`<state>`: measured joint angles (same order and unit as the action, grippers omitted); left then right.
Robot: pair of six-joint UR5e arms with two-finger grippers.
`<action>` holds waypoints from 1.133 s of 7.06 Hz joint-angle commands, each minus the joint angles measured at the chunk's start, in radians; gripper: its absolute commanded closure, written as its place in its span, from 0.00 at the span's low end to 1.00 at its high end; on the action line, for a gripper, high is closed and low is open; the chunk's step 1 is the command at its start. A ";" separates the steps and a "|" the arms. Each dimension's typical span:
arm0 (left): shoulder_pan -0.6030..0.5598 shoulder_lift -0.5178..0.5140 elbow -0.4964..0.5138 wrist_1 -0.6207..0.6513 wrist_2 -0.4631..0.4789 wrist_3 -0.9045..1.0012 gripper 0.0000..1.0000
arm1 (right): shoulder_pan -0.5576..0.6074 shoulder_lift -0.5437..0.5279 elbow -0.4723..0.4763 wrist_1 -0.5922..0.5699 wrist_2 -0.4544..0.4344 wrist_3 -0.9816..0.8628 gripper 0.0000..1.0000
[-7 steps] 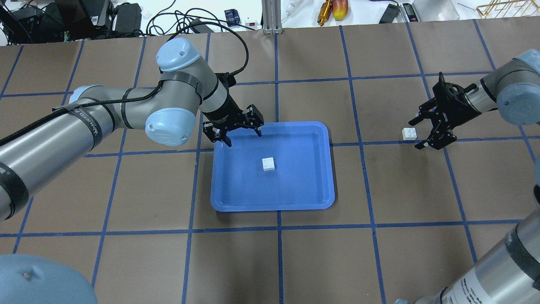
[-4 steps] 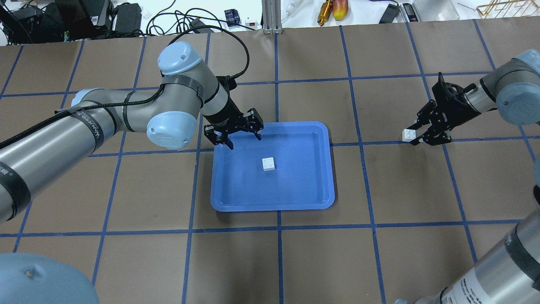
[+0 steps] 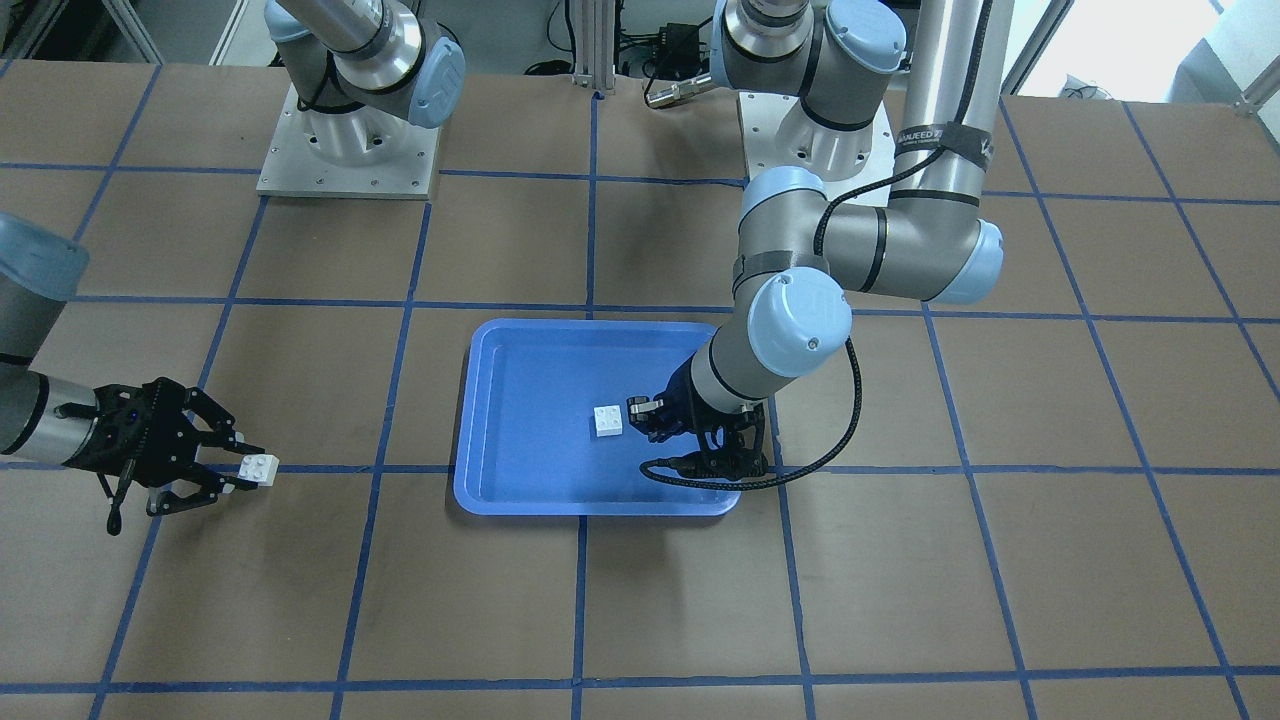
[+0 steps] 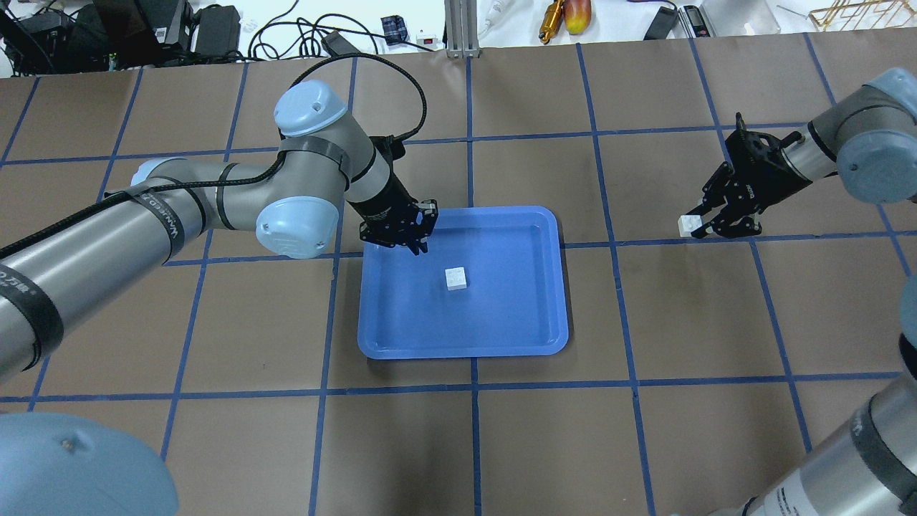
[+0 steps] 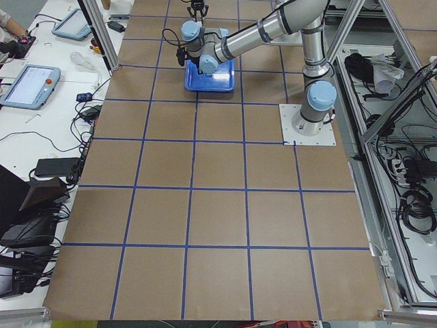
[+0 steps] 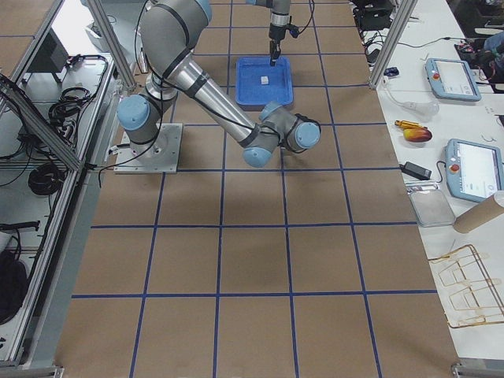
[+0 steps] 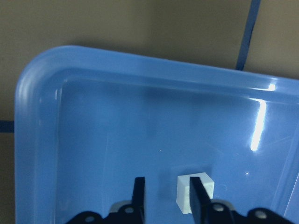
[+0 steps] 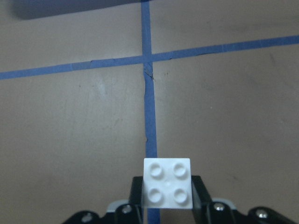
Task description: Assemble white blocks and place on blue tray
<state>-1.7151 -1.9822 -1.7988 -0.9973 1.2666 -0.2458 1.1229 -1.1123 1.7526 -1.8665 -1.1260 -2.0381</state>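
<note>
Little of the task is finished. The loose block sits studs-up near the middle of the tray, apart from every wall. So one half is already where the pair must end up (though joined to nothing).

The held block is well off to the right of the tray, over the bench. It is pinched in the right gripper. The right wrist view shows its four studs facing up and the fingers pressed on two opposite sides. Whether it is lifted clear of the bench I cannot tell.

The left gripper hangs over the tray near the loose block, its fingers drawn to a narrow gap with nothing between them. In the left wrist view the loose block lies just beyond one fingertip, not between the two.

What is left, in my judgement, is to carry the held block across to the tray, line it up over the loose block's studs and press the two together. The joined pair can then rest in the tray. The left gripper probably has to steady the loose block during the press, since a lone brick on smooth plastic would likely slide. The joining itself is not yet begun.
</note>
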 commanded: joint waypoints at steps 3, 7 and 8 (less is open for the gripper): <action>-0.023 0.002 -0.063 0.084 0.028 0.026 1.00 | 0.245 -0.098 0.002 0.029 0.127 0.193 1.00; -0.020 0.003 -0.100 0.138 0.004 0.028 1.00 | 0.472 -0.063 0.037 -0.227 0.130 0.439 1.00; -0.023 0.003 -0.109 0.137 0.004 0.028 1.00 | 0.488 -0.057 0.092 -0.344 0.130 0.511 1.00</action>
<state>-1.7347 -1.9793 -1.8992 -0.8595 1.2745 -0.2187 1.5777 -1.1787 1.7945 -2.0935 -0.9960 -1.6054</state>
